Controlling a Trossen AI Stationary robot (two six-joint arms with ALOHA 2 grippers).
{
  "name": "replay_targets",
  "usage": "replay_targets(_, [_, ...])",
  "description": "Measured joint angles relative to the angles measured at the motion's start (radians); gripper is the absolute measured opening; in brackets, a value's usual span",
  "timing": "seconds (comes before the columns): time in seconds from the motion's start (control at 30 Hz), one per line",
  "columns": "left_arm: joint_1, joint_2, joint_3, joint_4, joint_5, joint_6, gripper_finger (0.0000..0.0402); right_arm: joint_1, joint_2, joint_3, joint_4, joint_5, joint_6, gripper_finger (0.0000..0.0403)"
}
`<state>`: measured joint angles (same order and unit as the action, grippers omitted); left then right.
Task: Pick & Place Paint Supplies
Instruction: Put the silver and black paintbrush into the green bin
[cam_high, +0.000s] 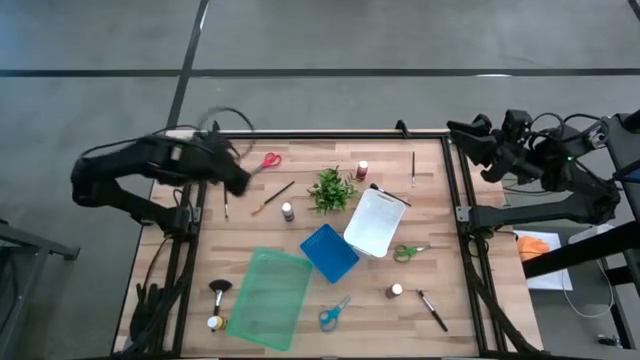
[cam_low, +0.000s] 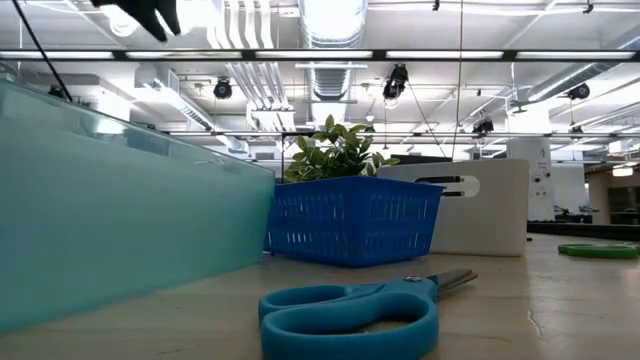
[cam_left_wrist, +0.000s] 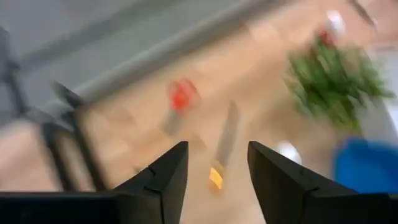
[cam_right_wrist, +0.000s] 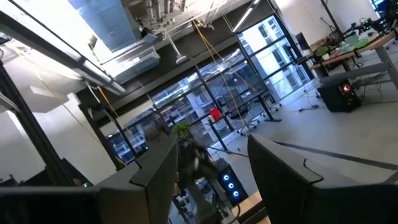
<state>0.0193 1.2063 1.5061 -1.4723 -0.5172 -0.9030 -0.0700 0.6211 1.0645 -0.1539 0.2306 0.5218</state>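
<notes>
The left gripper (cam_high: 240, 180) hangs above the table's far left corner with its jaws spread and nothing between them, and its wrist view shows the two dark fingers (cam_left_wrist: 163, 177) apart over blurred wood; just beyond them lie the red scissors (cam_high: 270, 160) and a thin brush with an orange end (cam_high: 273, 196), with another thin brush (cam_high: 226, 205) at the left edge; the right gripper (cam_high: 470, 135) waits off the far right corner, jaws likewise spread and empty, its camera looking out into the room; outward across the table, a white-capped bottle (cam_high: 288, 210) stands just left of the leafy plant (cam_high: 332, 190), a white-capped red bottle (cam_high: 362, 170) just right of it, and a dark brush (cam_high: 413, 167) lies farther right; in the middle sit the white bin (cam_high: 376, 222), the blue basket (cam_high: 329, 252) and the green tray (cam_high: 266, 297); green scissors (cam_high: 408, 252) lie right of the white bin; near the front are blue scissors (cam_high: 332, 314), another white-capped bottle (cam_high: 396, 291) and a dark brush (cam_high: 432, 311); at the near left, a broad black brush (cam_high: 217, 291) and a white-capped yellow bottle (cam_high: 214, 323).
</notes>
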Motion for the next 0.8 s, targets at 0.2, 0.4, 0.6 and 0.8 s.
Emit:
replay_targets(0.2, [-0.012, 0.018, -0.284, -0.062, 0.119, -0.456, 0.0178, 0.0, 0.03, 0.031, -0.001, -0.037, 0.013, 0.0192])
replay_targets(0.4, [-0.044, 0.0, -0.581, 0.02, 0.251, -0.791, 0.0178, 0.0, 0.058, 0.041, 0.0, -0.054, 0.048, 0.0192])
replay_targets(0.6, [-0.051, -0.001, -0.788, 0.267, 0.323, -0.878, 0.0178, 0.0, 0.053, 0.032, 0.006, -0.055, 0.057, 0.0192])
replay_targets(0.8, [-0.047, 0.0, -0.915, 0.452, 0.327, -0.937, 0.0178, 0.0, 0.058, 0.038, 0.008, -0.055, 0.058, 0.0192])
